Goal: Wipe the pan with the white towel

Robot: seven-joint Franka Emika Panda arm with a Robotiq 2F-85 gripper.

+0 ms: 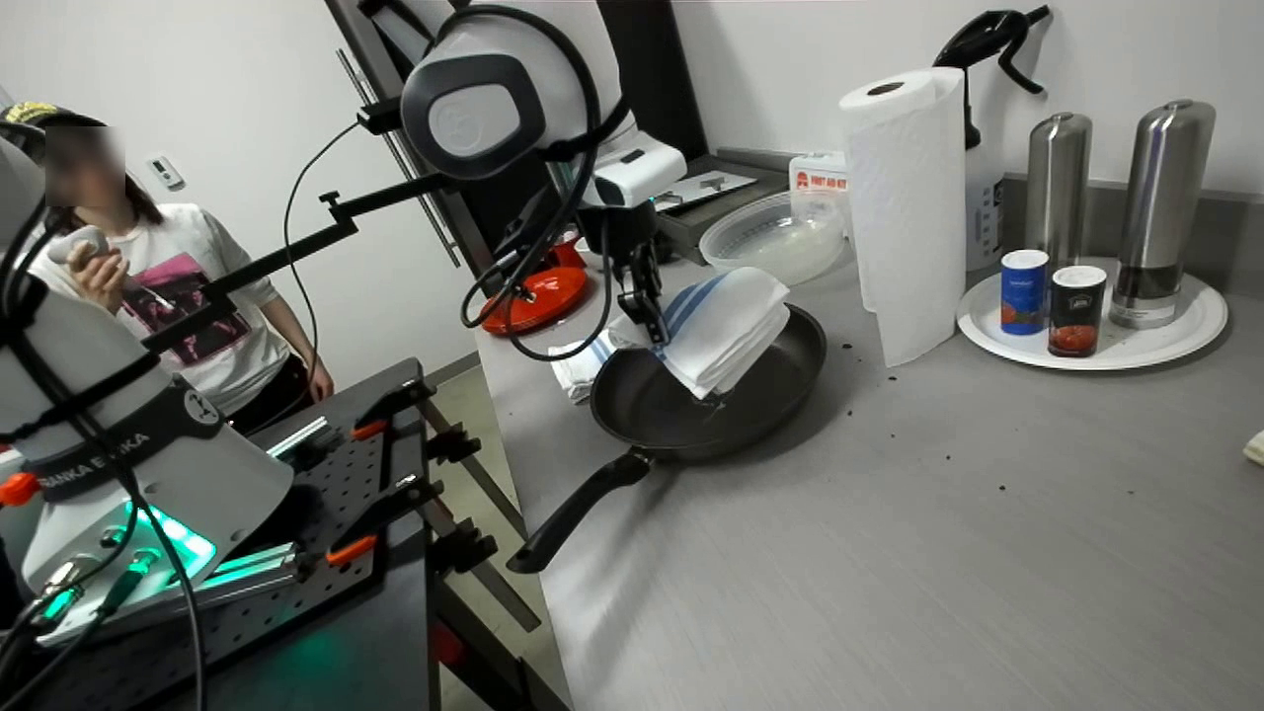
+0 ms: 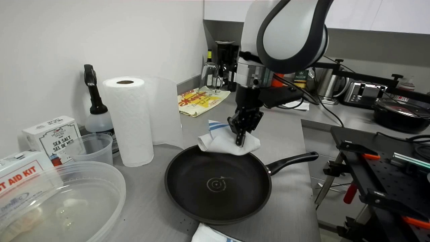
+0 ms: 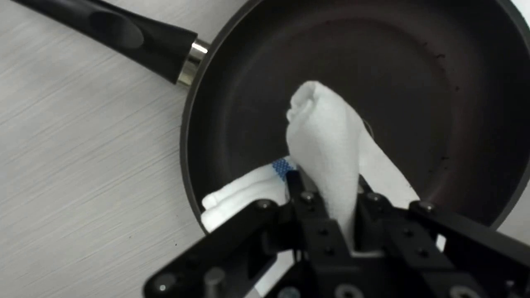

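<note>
The black pan [image 1: 790,380] sits on the grey counter in both exterior views [image 2: 215,200], its handle pointing toward the counter's edge. In the wrist view the pan [image 3: 393,82] shows a few dark specks inside. The white towel [image 1: 736,331], folded with blue stripes, is pinched in my gripper [image 1: 652,331], over the handle side of the pan. In an exterior view the towel [image 2: 220,143] overlaps the far rim, with my gripper [image 2: 240,139] pointing down. In the wrist view the towel [image 3: 327,128] bulges up between the fingers [image 3: 325,182]. Whether it touches the pan floor I cannot tell.
Another folded white cloth [image 1: 578,373] with blue stripes lies beside the pan. A paper-towel roll [image 1: 908,197], a clear plastic bowl [image 1: 765,242] and a red dish [image 1: 538,296] stand nearby. A white plate [image 1: 1180,341] holds shakers and mills. A person [image 1: 197,286] stands behind the robot base.
</note>
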